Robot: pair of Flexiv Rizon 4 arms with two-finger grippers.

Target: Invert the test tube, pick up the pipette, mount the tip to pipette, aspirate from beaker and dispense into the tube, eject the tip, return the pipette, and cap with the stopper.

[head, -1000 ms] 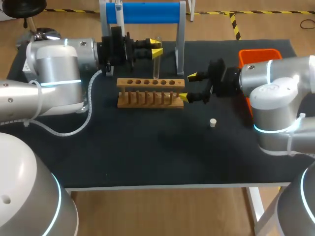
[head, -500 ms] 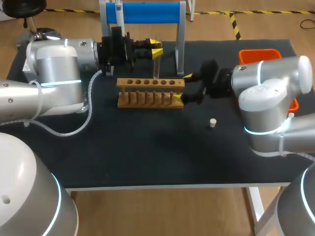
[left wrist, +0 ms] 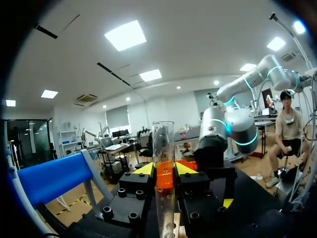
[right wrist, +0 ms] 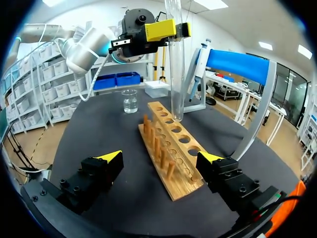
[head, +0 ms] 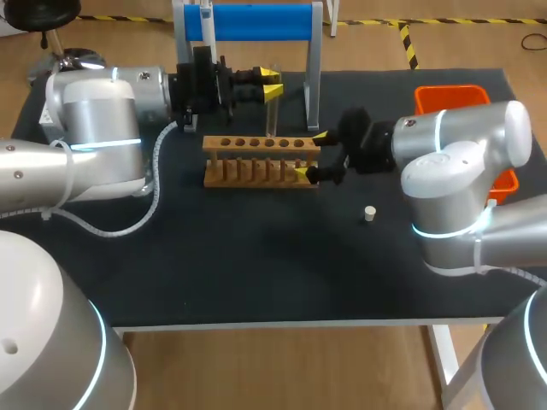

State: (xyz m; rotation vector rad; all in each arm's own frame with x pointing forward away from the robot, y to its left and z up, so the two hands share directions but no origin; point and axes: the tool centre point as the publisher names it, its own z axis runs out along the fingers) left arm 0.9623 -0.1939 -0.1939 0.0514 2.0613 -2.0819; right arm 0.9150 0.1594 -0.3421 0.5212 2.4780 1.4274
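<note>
A clear test tube stands upright over the back row of the wooden rack. My left gripper is shut on its upper part. The left wrist view shows the tube clamped between the yellow tips. Its rounded bottom hangs just above a rack hole. My right gripper is open at the rack's right end, one finger on either side. In its own view the rack lies ahead of the open right gripper. The pipette hangs on the blue stand.
A small white stopper lies on the black table in front of my right arm. An orange bin sits at the back right. A glass beaker stands beyond the rack's far end.
My right gripper has moved left, and its open fingers now flank the rack's right end. The left gripper and the tube have not moved.
</note>
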